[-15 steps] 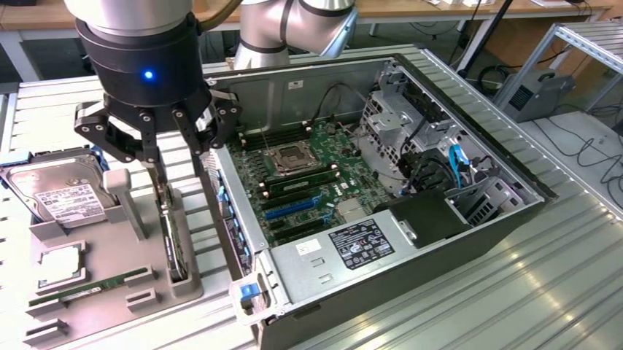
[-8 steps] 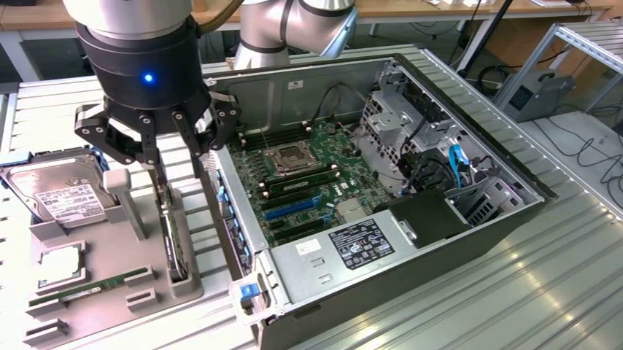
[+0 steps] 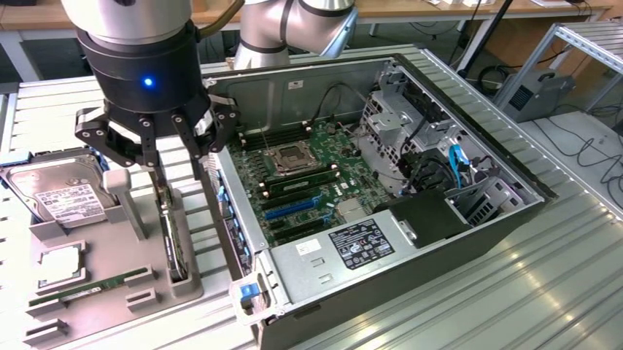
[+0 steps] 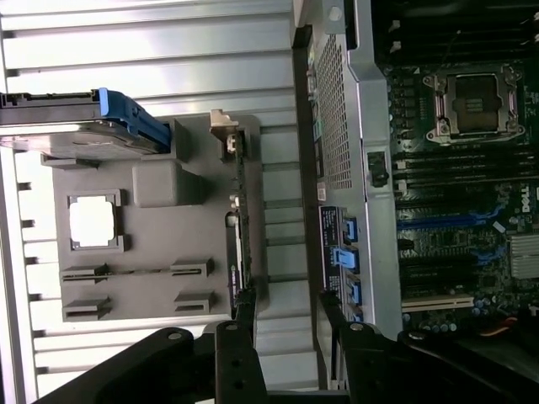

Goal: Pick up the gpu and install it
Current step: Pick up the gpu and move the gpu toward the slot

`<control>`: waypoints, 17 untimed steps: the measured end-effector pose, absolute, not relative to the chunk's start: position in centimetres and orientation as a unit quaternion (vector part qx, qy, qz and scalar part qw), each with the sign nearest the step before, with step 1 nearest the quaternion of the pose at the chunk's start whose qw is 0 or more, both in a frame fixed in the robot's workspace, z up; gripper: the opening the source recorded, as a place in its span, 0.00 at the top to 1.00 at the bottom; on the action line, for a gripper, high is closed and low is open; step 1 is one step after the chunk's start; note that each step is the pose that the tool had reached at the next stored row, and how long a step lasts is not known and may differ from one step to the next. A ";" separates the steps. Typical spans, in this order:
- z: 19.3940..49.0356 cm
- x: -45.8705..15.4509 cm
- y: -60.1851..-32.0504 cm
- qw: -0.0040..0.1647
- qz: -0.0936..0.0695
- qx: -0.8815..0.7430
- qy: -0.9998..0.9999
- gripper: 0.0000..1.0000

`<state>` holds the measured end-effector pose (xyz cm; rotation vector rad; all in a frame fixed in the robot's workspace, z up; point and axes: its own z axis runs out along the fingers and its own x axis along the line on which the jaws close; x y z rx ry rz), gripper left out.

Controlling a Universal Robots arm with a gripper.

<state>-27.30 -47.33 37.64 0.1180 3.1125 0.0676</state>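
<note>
The open computer case (image 3: 282,91) lies on its side with the motherboard (image 3: 316,168) exposed. Just beside it, on the exterior view's left, sits the grey holder tray (image 3: 107,288). The work stands at the pick-up step, with nothing lifted yet. The arm (image 3: 146,51) hangs straight down over the side of the tray nearest the case, wrist vertical, and the gripper (image 3: 177,171) points at the tray. Its fingers are spread wide and have hold of nothing. The gpu (image 3: 175,244) stands on edge in a slot along that side of the tray, below the gripper and apart from it. In the wrist view the card seems to line up with one finger rather than with the gap between them, though the angle makes that hard to judge. A clean pick, as I judge it, calls for the jaws to straddle the card's thin upper edge squarely before closing, then a straight lift clear of the slot.
</note>
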 end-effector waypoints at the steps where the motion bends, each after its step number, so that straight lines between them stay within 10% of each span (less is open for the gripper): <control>1: 37.6 -27.3 -47.3 0.013 0.022 0.038 0.999 0.58; 17: 37.1 -27.5 -47.3 0.013 0.022 0.038 0.999 0.58</control>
